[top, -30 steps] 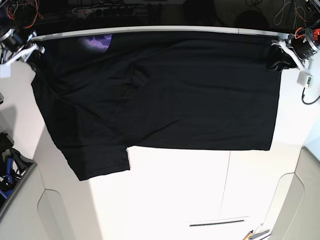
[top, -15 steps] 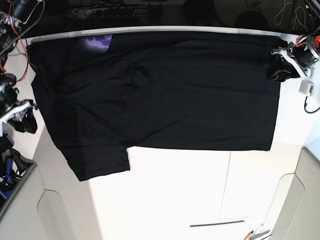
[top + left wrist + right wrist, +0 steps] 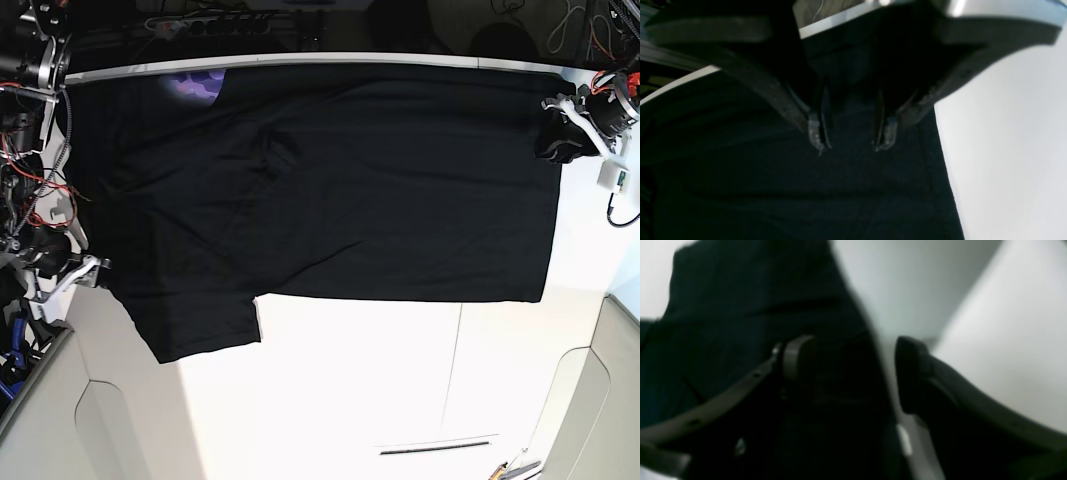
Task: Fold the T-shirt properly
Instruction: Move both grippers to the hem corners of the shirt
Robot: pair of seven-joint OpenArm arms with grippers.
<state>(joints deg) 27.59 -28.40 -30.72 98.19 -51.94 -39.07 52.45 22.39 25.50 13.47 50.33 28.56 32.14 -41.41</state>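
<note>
A white bench (image 3: pixel 400 380) fills most of the base view, brightly and evenly lit, with a thin seam running from near to far across its right half and a short dark slot (image 3: pixel 437 445) close to the near edge. Pale grey rounded panels (image 3: pixel 590 420) flank it at the near left and near right corners. Beyond the bench's far edge the room is dark, with a power strip (image 3: pixel 215 19) and loose cables (image 3: pixel 570 25) dimly visible.
</note>
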